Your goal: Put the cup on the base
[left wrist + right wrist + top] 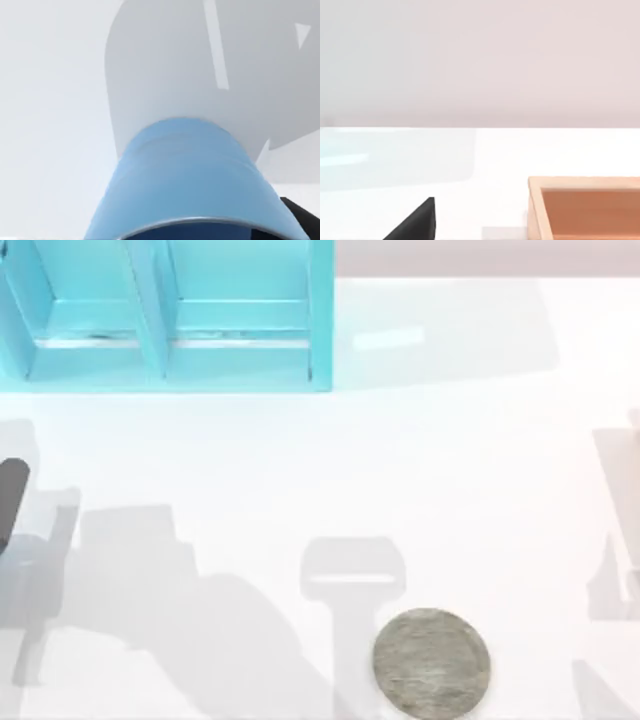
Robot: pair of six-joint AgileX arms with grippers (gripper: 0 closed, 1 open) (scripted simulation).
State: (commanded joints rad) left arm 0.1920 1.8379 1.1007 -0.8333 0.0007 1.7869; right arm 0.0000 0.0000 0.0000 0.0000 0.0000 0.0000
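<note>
The blue cup [190,180] sits very close in the left wrist view, its narrow end pointing away over the white table and its shadow falling on the table beyond. My left gripper is shut on it, and one dark finger [300,216] shows against the cup's side. The base [431,662], a mottled grey disc, lies flat near the table's front edge, right of centre, with nothing on it. A dark piece of my left arm [10,502] shows at the table's left edge. A black part of my right gripper [415,224] hangs parked over bare table.
A large turquoise shelf unit [170,315] stands at the back left. An orange wooden tray [585,207] lies near my right gripper in the right wrist view. Arm shadows [200,620] cross the table left of the base.
</note>
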